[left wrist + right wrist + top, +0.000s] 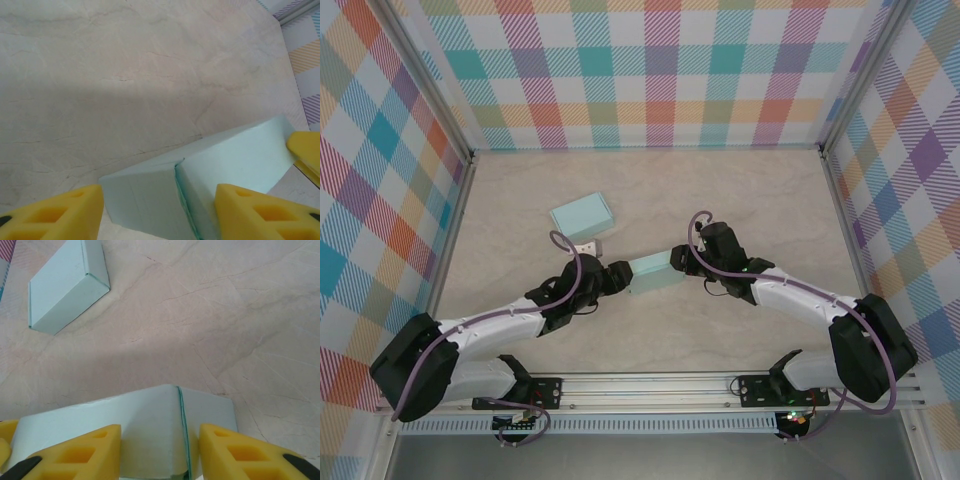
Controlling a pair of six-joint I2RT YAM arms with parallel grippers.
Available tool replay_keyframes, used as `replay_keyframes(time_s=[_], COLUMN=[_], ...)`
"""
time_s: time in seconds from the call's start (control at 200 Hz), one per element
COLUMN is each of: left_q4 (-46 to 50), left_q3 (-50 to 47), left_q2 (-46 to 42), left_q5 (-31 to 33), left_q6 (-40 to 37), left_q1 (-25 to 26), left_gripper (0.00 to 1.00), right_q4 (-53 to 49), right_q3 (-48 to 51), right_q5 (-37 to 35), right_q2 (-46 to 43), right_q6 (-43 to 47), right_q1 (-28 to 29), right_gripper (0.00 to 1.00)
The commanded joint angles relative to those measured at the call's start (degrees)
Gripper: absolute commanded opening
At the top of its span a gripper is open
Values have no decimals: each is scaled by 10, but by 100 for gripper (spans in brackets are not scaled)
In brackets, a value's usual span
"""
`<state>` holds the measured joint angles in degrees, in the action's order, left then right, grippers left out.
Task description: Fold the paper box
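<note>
The pale teal paper box [650,272] is closed and held up off the table between both arms. My right gripper [678,262] holds its right end; in the right wrist view the yellow fingers [80,452] press both sides of the box [150,415], shut on it. My left gripper [620,278] straddles the left end. In the left wrist view a corner of the box [225,160] sits between the jaws of the left gripper [159,215]. The right-hand finger [260,212] is against the box, and a sliver of table shows beside the left-hand one.
A second teal box [581,213] lies folded at the back left, also seen in the right wrist view [65,285]. The small white piece [585,246] just in front of it is my left arm's camera mount. Plaid walls enclose the marble tabletop [750,200].
</note>
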<state>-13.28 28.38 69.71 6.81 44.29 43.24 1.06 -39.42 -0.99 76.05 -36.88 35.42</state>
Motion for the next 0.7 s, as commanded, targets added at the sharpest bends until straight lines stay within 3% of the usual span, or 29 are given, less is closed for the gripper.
replay_keyframes(time_s=[0.0, 0.095, 0.24, 0.455, 0.615, 0.694], left_q4=[4, 1, 10, 21, 36, 41], left_q3=[-22, -46, -67, -85, -89, -86], left_q2=[20, 21, 14, 27, 26, 21], left_q5=[-14, -11, -12, -14, -2, 5], left_q6=[17, 34, 42, 46, 44, 41], left_q1=[-6, -5, -5, -6, -5, -5], left_gripper=[53, 43, 35, 30, 29, 29], right_q4=[-78, -81, -93, -93, -93, -89], right_q3=[20, 20, 13, -1, -23, -30], right_q5=[-13, -13, -8, 27, 75, 94], right_q2=[24, 17, -2, -22, -21, -21], right_q6=[-1, 0, 5, 7, 16, 17], right_q1=[-5, -4, -5, -21, -42, -53], right_gripper=[43, 43, 43, 45, 57, 58])
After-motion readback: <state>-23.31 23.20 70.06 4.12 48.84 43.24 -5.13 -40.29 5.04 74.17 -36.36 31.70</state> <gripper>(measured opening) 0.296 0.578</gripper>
